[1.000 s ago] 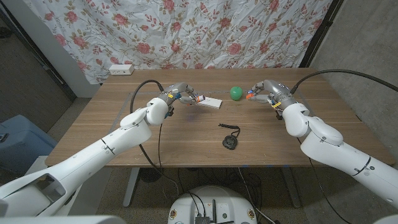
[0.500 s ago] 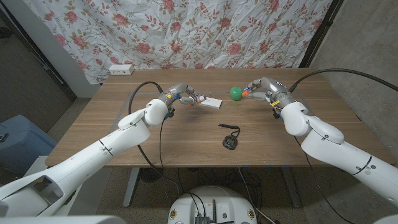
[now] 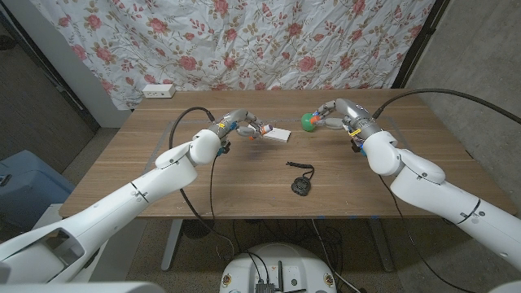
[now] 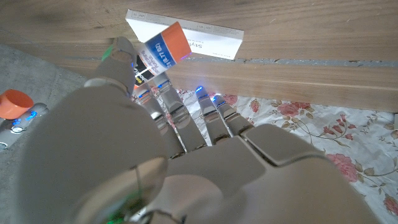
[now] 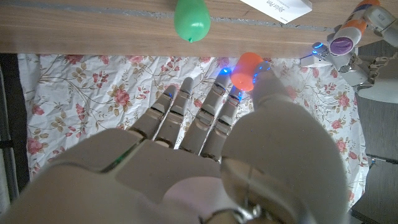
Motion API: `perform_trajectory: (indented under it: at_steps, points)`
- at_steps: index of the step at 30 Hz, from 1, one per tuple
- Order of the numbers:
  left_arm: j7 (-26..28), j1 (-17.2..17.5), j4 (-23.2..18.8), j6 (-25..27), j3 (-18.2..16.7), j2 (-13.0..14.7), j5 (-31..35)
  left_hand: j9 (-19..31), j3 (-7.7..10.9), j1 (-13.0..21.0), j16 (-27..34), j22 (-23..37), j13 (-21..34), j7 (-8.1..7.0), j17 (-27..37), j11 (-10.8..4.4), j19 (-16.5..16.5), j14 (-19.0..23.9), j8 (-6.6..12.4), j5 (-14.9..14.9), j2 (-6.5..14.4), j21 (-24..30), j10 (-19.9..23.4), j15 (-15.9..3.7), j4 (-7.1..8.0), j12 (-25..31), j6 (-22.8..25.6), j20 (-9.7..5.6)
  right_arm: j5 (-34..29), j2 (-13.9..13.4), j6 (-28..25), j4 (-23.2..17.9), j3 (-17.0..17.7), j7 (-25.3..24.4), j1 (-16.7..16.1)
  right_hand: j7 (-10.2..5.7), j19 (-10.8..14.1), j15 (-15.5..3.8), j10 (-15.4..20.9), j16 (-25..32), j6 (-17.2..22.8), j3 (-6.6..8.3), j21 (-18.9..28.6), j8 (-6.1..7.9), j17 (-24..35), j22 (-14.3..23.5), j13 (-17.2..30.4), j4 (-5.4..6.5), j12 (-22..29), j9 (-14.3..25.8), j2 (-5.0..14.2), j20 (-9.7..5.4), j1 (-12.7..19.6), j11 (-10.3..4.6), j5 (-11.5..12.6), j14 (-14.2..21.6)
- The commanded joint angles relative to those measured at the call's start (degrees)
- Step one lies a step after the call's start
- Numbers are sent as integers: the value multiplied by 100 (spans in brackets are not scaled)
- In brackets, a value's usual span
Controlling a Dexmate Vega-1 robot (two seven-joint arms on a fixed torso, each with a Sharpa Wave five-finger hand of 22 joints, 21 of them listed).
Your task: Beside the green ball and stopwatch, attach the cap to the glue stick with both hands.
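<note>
The left hand pinches the glue stick between thumb and fingertips, its other fingers loosely curled; the stick's open end points toward the right hand. Just beyond it a white box lies on the wooden table. The right hand holds the orange cap at its fingertips, with the green ball just ahead of those fingers. The stopwatch lies nearer the robot, between the two hands and well apart from both.
</note>
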Motion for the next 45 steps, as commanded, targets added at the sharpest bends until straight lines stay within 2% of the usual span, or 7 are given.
perform_trajectory:
  at_steps: [1, 25, 45]
  points:
    - [-8, -140, 202, -276, 87, -67, -54, 25, 25, -391, -16, 12, 60, 491, 18, -64, -20, -41, 27, 18, 395, 17, 169, -638, 39, 16, 452, -201, 110, 130, 362, 213, -140, 49, 229, 16, -26, -838, 43, 37, 53, -29, -11, -11, 24, 18, 14, 7, -8, 4, 42, -71, 8, -4, -9, -23]
    - [18, -266, 437, -414, 165, -221, -48, 26, 29, -408, -16, 12, 60, 505, 18, -65, -25, -52, 28, 19, 413, 19, 173, -634, 39, 19, 450, -206, 75, 387, 779, 610, -411, 263, 637, 12, -51, -824, 10, 40, 40, -88, -11, -73, 29, 19, 12, 17, -31, -23, 69, -22, -38, -5, -5, -47]
    - [-13, -306, 487, -444, 207, -239, 2, 26, 32, -417, -14, 12, 61, 520, 19, -64, -29, -55, 22, 19, 423, 19, 179, -630, 38, 22, 433, -205, -229, 652, 710, 699, -655, 284, 815, 9, -59, -812, -30, 57, 22, -129, -7, -131, 38, 20, 12, 18, -46, -36, 107, 18, -65, -6, 3, -40]
